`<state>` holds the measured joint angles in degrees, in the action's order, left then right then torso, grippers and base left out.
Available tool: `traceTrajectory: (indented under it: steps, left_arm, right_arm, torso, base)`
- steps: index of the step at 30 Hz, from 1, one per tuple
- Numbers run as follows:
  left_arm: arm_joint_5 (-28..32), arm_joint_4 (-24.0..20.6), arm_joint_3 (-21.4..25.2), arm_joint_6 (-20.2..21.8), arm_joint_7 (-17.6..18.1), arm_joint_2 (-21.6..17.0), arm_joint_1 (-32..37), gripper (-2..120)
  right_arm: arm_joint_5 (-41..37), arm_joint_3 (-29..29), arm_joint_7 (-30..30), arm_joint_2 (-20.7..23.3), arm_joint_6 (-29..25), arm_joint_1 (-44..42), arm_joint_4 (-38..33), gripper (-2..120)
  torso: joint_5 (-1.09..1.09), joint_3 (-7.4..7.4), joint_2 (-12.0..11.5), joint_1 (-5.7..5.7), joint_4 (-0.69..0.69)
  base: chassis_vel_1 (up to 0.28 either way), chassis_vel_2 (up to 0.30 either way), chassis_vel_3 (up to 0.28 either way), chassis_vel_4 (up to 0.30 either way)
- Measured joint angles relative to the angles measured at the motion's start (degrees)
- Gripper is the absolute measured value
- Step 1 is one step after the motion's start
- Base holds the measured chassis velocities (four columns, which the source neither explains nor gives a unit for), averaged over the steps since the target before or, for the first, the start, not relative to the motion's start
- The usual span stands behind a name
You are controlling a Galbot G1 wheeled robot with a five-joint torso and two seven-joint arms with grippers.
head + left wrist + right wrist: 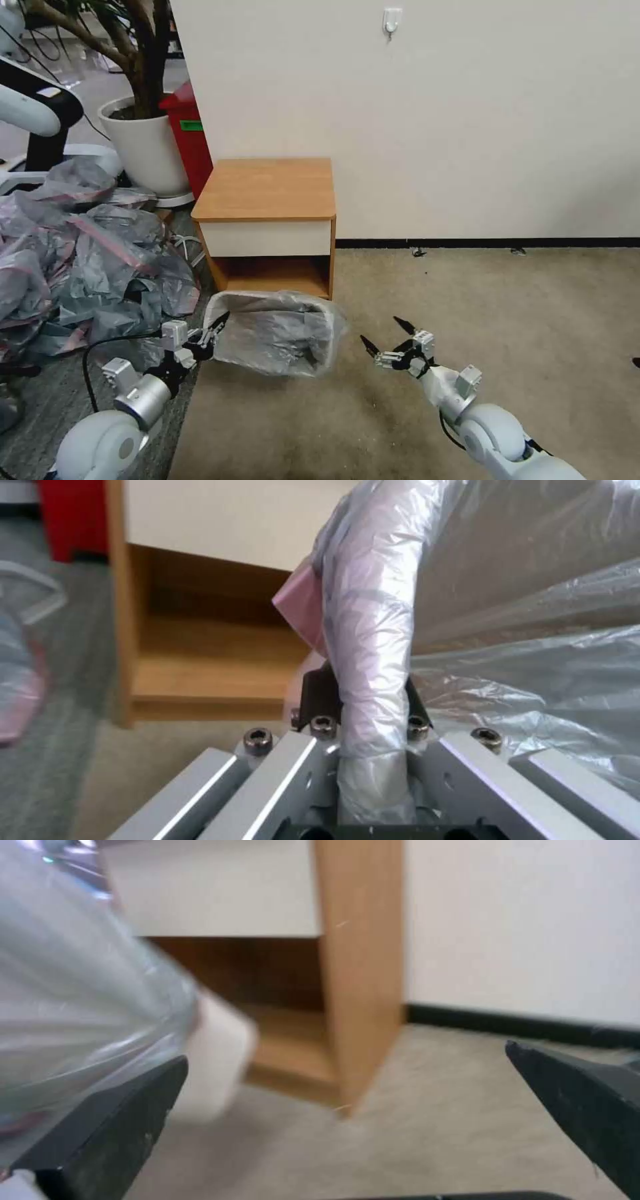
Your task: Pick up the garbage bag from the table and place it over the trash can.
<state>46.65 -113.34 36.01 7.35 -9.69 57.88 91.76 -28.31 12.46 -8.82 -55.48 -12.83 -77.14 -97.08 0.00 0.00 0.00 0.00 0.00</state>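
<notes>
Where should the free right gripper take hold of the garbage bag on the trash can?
Probably the garbage bag hem at the trash can's right rim, approached from the right: right gripper hangs open beside it, while left gripper pinches the left rim.

Both arms are white with rounded joints, silver wrist cylinders and black cables; the left gripper point(215, 331) and right gripper point(385, 337) have black pointed fingers and hex screws.
</notes>
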Motion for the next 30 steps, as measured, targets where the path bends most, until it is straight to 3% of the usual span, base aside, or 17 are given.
traceTrajectory:
  steps: [2, 3, 6, 11, 20, 30]
  left_arm:
    - [-0.83, -0.39, -0.35, 0.09, 3.32, 0.38, -0.26, 2]
    - [-0.83, -0.39, -0.35, 0.09, 3.32, 0.38, -0.26, 2]
    - [-1.23, -1.90, -1.09, 1.48, 9.71, 0.99, -0.45, 2]
    - [-2.18, -3.92, -1.96, 3.07, 14.28, 1.67, -0.25, 2]
    - [-4.68, -8.22, -3.22, 5.57, 17.69, 3.17, 1.41, 2]
    - [-11.44, -12.65, -4.08, 6.13, 18.55, 4.99, 3.82, 2]
  right_arm:
    - [3.88, 3.19, 1.06, 0.13, 1.22, -1.29, -2.08, 114]
    - [3.88, 3.19, 1.06, 0.13, 1.22, -1.29, -2.08, 114]
    - [10.81, 8.76, 1.06, 0.48, 1.22, -3.75, -6.39, 114]
    - [17.34, 11.52, -1.60, 1.04, 0.23, -7.56, -12.96, 108]
    - [22.19, 7.92, -4.73, 1.40, 0.10, -9.27, -23.33, 88]
    - [26.73, 3.85, -9.57, 3.64, 4.65, -7.16, -28.64, 48]
  torso:
    - [0.00, 0.00, 0.00, 0.00, 0.00]
    - [0.00, 0.00, 0.00, 0.00, 0.00]
    - [0.00, 0.00, 0.00, 0.00, 0.00]
    - [0.00, 0.00, 0.00, 0.00, -0.01]
    - [0.01, 0.00, 0.00, 0.00, 0.00]
    - [0.01, 0.00, 0.00, 0.00, 0.00]
  base:
    - [0.000, 0.000, 0.000, 0.000]
    - [0.000, 0.000, 0.000, 0.000]
    - [0.000, 0.000, 0.000, 0.000]
    - [0.000, 0.000, 0.000, 0.000]
    - [0.000, 0.000, 0.000, 0.000]
    - [0.000, 0.000, 0.000, 0.000]
